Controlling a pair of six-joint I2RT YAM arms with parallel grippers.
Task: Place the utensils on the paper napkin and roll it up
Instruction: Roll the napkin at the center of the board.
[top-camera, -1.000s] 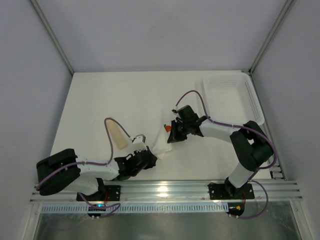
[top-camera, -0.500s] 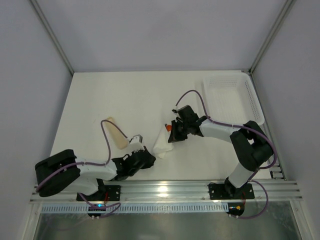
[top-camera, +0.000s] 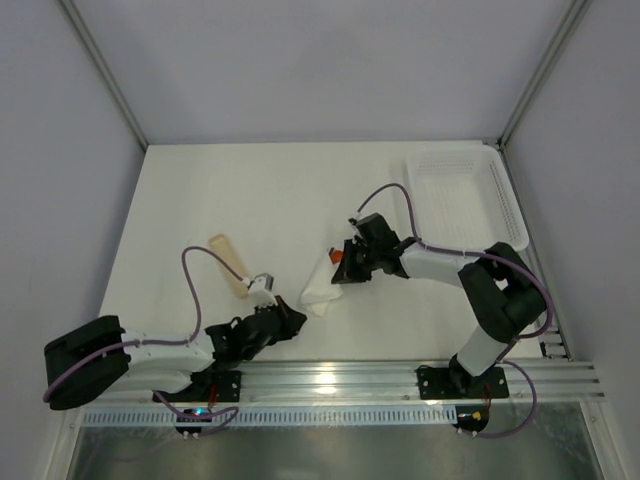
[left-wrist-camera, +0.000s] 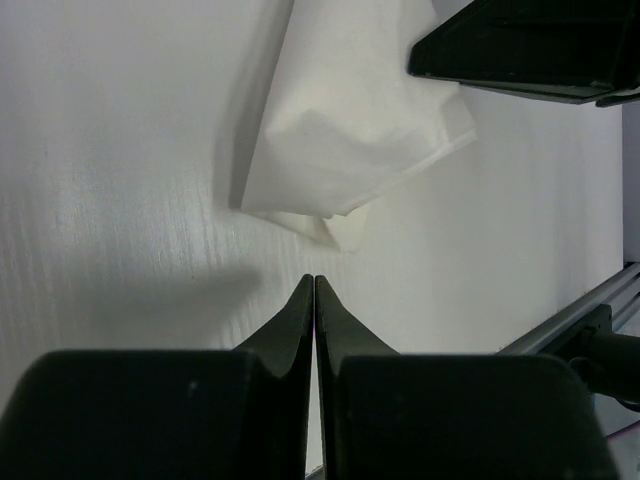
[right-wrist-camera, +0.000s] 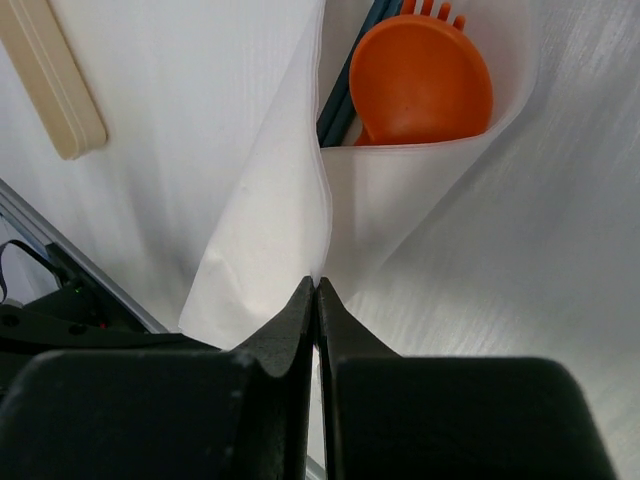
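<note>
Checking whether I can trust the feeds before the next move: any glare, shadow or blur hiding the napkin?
Top external: glare only on the near rail, napkin low-contrast against the table. Left wrist: napkin sharp, soft shadow beside the left gripper. Right wrist: orange spoon crisp; right gripper dark, slightly soft.

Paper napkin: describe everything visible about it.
The paper napkin is thin, white, folded into a conical pocket on the table. An orange spoon and a dark teal handle sit inside its open end. The shut right end effector pinches one fold; the shut left end effector points at its near corner without touching.
</note>
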